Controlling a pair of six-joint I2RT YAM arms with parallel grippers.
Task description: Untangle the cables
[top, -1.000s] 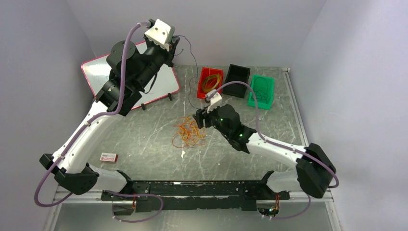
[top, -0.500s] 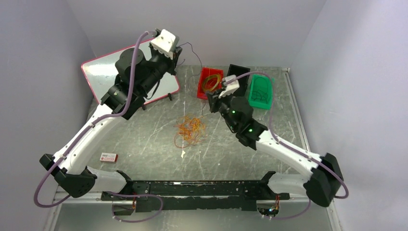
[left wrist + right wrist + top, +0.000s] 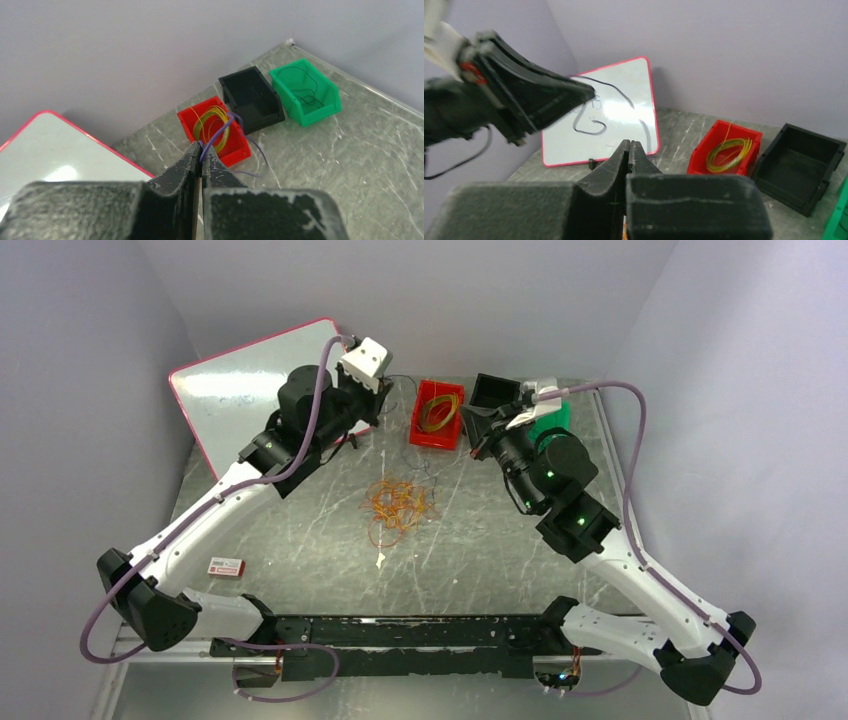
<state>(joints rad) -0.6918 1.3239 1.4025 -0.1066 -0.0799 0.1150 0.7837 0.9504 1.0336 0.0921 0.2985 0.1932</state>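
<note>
The cables (image 3: pixel 398 508) lie as an orange and yellow tangle mid-table. My left gripper (image 3: pixel 385 392) hangs above the table beside the red bin (image 3: pixel 422 433). In the left wrist view it (image 3: pixel 201 146) is shut on one thin purple cable (image 3: pixel 220 132), which trails down past the red bin (image 3: pixel 239 151). My right gripper (image 3: pixel 472 428) is raised in front of the black bin (image 3: pixel 497 390). Its jaws (image 3: pixel 630 144) are shut and nothing shows between them. From the right wrist, the held cable (image 3: pixel 623 98) dangles from the left gripper (image 3: pixel 589 92).
Yellow loops (image 3: pixel 212 125) lie coiled in the red bin. A green bin (image 3: pixel 326 108) holds dark cables (image 3: pixel 306 94). A red-framed whiteboard (image 3: pixel 250 385) leans at back left. A small red and white label (image 3: pixel 226 567) lies at the front left.
The right gripper rose from beside the tangle and swung back-right toward the bins, closing on the way. The left gripper moved right and lower, still gripping the purple cable.
</note>
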